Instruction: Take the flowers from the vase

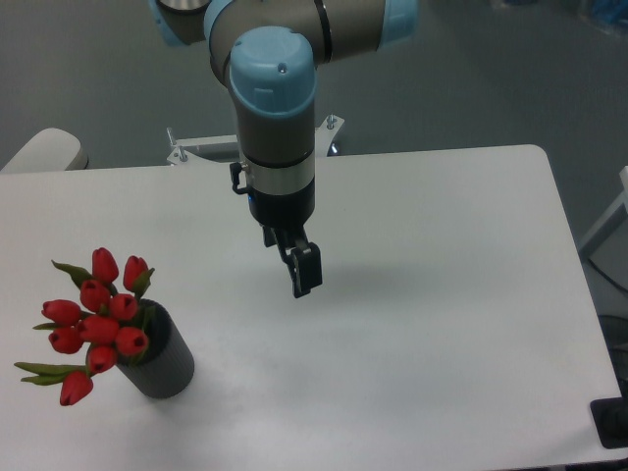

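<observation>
Down at the near-left corner of the table (442, 324) we've got the vase (162, 361), and the flowers (96, 321) are sitting in it, red buds fanned out to the left, well past the rim, so the bunch leans that way while the stems stay tucked inside. Our gripper (306, 275) hangs over the middle of the table, well apart from the vase and to its right, pointing down and holding nothing; from this angle we see the fingers edge-on, so we cannot tell whether they're parted or closed. Nothing lifted yet, we reckon: the approach to the bunch is the step ahead, probably aiming at the stems just above the rim.
</observation>
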Robot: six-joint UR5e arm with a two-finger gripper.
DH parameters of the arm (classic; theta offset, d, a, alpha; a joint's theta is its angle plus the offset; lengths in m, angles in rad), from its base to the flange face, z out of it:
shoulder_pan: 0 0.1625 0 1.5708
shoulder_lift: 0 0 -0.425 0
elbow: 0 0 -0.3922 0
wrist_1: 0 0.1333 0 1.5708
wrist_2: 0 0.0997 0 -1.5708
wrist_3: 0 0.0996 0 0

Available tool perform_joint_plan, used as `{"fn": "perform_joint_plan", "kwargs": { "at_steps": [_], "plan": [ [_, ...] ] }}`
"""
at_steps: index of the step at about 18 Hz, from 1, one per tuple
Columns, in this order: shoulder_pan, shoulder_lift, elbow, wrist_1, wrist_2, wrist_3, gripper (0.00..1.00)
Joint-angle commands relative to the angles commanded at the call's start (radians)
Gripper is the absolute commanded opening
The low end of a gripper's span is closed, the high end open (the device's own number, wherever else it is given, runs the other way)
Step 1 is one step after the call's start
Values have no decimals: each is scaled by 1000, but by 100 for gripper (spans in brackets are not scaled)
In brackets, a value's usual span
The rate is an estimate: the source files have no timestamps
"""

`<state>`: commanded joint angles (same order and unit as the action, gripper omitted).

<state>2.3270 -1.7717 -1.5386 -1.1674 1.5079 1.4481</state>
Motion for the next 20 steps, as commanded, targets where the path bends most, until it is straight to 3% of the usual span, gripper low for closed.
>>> {"fn": "perform_joint_plan", "kwargs": {
  "at_steps": [8,13,17,20],
  "plan": [
    [-5,0,2,0,-8,-9,100],
    [3,-3,-24,2,-86,-17,100],
    [11,-3,-38,0,-172,-158,100],
    [18,-5,-37,0,-297,-270,100]
  ]
}}
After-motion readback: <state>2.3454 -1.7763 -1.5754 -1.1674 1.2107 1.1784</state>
